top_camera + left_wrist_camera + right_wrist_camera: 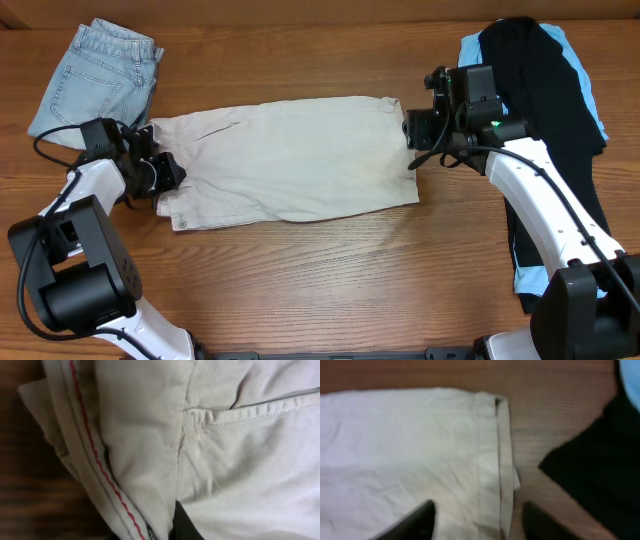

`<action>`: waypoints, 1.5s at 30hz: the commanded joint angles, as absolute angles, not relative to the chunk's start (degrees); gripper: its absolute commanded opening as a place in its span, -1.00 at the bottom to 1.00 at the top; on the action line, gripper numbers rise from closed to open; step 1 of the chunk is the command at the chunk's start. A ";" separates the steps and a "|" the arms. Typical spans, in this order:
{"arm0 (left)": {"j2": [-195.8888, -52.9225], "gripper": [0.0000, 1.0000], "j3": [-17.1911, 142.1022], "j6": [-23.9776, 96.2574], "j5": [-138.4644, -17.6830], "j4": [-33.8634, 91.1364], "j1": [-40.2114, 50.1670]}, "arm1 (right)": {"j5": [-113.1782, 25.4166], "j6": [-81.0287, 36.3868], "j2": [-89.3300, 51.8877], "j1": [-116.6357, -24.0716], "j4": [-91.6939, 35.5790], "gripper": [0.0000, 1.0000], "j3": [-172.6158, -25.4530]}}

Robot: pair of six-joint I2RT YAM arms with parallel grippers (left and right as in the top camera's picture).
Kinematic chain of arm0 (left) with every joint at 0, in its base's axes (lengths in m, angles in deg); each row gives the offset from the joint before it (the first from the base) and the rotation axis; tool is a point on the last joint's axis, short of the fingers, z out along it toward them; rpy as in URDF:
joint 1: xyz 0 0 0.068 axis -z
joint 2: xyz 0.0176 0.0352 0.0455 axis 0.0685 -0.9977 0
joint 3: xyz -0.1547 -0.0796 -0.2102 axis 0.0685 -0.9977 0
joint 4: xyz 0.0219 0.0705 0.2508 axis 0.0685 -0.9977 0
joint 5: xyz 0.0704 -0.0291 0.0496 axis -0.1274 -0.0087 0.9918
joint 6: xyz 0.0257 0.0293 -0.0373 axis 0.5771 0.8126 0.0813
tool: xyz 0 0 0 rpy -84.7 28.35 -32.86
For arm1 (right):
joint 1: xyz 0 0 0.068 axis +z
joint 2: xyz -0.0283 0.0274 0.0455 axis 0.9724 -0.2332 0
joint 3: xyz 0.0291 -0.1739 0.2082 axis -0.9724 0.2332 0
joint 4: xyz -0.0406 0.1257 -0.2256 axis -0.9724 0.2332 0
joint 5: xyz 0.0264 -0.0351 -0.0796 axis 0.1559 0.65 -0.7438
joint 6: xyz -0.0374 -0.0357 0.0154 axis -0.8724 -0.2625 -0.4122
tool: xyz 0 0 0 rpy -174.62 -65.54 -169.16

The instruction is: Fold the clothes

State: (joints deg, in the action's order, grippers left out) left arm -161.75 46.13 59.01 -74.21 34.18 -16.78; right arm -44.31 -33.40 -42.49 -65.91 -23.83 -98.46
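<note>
Beige shorts (290, 160) lie flat across the middle of the table, waistband to the left, leg hems to the right. My left gripper (163, 172) is shut on the waistband; its wrist view shows beige cloth with a red stitch line (95, 460) bunched round one dark finger (182, 525). My right gripper (412, 130) is open well above the right hem; its two dark fingers (480, 522) straddle the hem edge (502, 450) without touching the cloth.
Folded light blue jeans (95, 75) lie at the far left corner. A pile of black and blue clothes (555, 90) lies along the right side, also in the right wrist view (600, 475). Bare wood lies in front of the shorts.
</note>
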 commanded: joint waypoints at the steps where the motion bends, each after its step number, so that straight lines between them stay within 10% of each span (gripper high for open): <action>1: -159.85 -0.91 49.82 58.51 -73.77 27.40 -15.58 | -42.10 -31.76 -42.73 -65.60 -26.14 -0.61 -99.31; 4: -155.74 -0.92 55.61 59.69 -71.91 19.97 -15.36 | -39.02 -31.46 -45.20 -65.60 -27.78 -0.92 -99.20; 16: -148.83 -0.92 72.75 64.06 -64.04 2.42 -9.37 | -30.45 -29.77 -58.86 -65.58 -32.64 -0.92 -99.13; 45: -160.55 -0.92 73.71 49.16 -56.63 23.29 27.09 | -28.68 -28.51 -62.77 -63.52 -33.34 -0.92 -99.15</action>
